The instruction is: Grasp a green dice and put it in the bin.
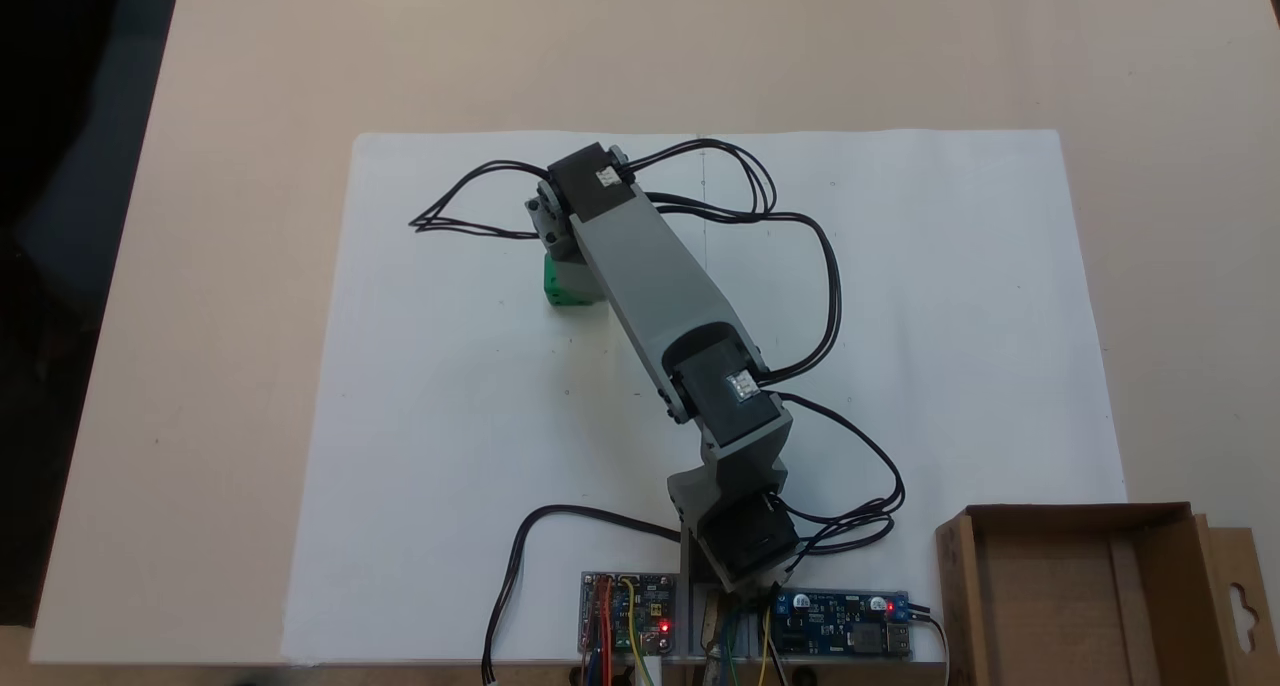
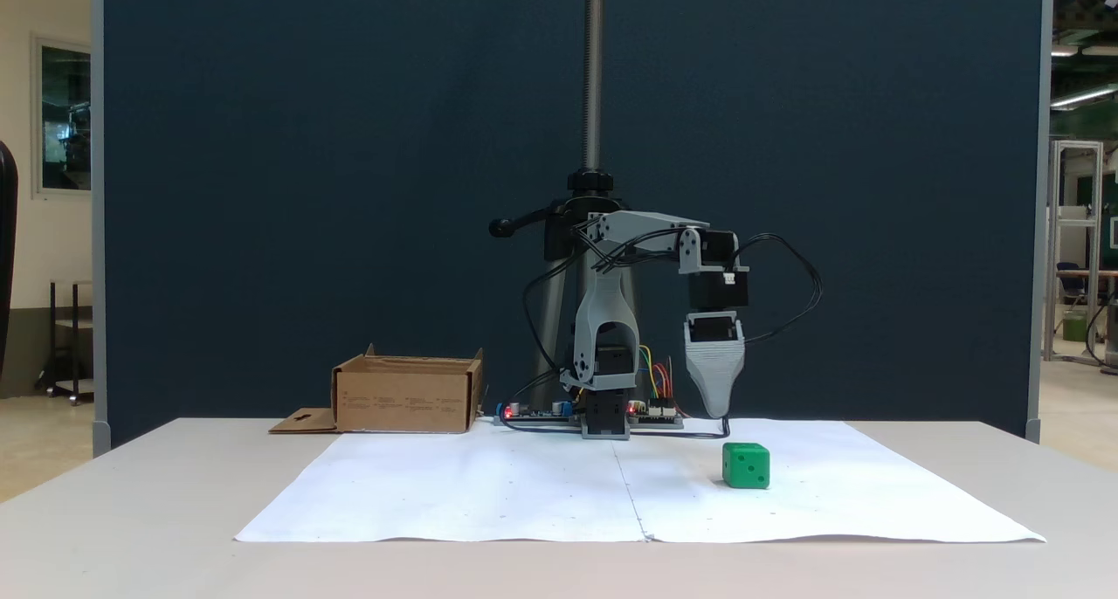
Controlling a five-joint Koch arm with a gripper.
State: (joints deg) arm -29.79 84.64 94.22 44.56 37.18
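While the arm reaches over the paper, things lie thus.

Top view, box: the bin (image 1: 1090,586) sits at the lower right, holding nothing visible.
Top view, cube: the green dice (image 1: 556,286) peeks out beside the arm's far end, left of centre.

Front view, box: the bin (image 2: 406,395) stands left of centre.
Front view, cube: the green dice (image 2: 746,465) lies on the white paper (image 2: 489,494), right of centre.
Front view, pincer: the gripper (image 2: 718,407) hangs above and behind the cube, not touching; its opening cannot be told.

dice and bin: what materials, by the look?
Green dice: likely plastic; solid bright green, smooth faces, darker recessed pips. Bin: brown corrugated-looking cardboard, matte, folded walls, flap with a hang-hole cutout.
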